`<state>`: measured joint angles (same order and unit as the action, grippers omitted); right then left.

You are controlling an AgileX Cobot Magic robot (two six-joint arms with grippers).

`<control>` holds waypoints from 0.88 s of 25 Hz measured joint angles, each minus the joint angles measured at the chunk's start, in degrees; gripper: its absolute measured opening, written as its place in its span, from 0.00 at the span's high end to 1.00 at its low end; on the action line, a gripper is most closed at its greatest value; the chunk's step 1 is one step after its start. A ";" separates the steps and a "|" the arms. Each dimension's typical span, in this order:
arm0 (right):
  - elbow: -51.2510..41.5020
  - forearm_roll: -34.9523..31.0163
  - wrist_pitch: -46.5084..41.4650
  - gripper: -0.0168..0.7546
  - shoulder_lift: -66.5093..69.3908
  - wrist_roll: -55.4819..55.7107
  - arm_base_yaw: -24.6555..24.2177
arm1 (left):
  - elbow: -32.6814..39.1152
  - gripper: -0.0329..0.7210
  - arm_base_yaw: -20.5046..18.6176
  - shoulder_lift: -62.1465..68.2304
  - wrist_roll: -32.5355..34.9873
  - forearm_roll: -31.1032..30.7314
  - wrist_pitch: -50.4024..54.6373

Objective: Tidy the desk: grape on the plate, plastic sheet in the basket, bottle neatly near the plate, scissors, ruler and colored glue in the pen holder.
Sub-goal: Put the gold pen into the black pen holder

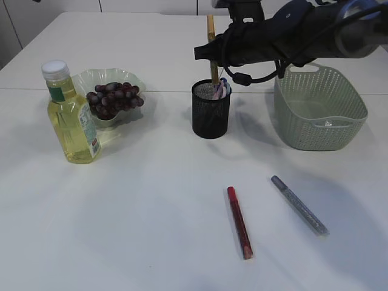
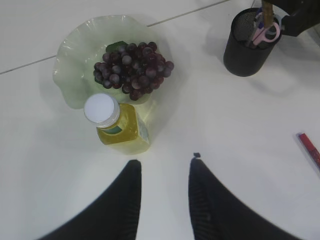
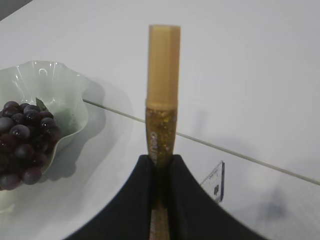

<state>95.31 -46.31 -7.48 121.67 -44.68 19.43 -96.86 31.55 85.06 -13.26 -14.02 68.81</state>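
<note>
Right end effector [image 3: 160,167] is clamped on the gold glitter glue [image 3: 162,90], holding it upright directly over the pen holder [image 1: 211,110]. The glue's lower end looks to be at or just inside the rim; can't tell how deep. Scissors [image 2: 265,31] are already in the holder, pink handles up, on the side nearest the glue.

Left end effector [image 2: 162,172] is open and empty, hovering above the bottle [image 2: 117,125], which stands just beside the plate [image 2: 70,60] holding the grape [image 2: 132,67].

Suggestions for this step:
- Keep the tube vertical and lower it straight; a tilt risks catching the mesh rim or the scissor handles.
- Aim for the free part of the holder, away from the scissors.
- Release only once the tip is well below the rim; a drop from height could tip the holder.
- Retract straight up after opening so the fingers don't drag the tube out.

Still to do, I judge: red glue [image 1: 239,221] and silver glue [image 1: 299,205] lie on the surface [image 1: 151,230] in front of the holder. The basket [image 1: 318,112] sits to its right.
</note>
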 joint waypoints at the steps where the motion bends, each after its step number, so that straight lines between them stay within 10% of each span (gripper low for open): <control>1: 0.00 -0.11 0.00 0.90 0.14 0.00 0.00 | 0.00 0.64 0.00 0.00 0.00 0.00 -0.08; 22: 4.43 -1.35 0.34 0.88 5.50 -0.26 1.74 | 0.00 0.64 0.00 0.09 0.00 -0.17 -0.24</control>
<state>99.74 -47.67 -7.14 127.18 -44.94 21.16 -96.86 31.55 85.15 -13.26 -14.19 68.57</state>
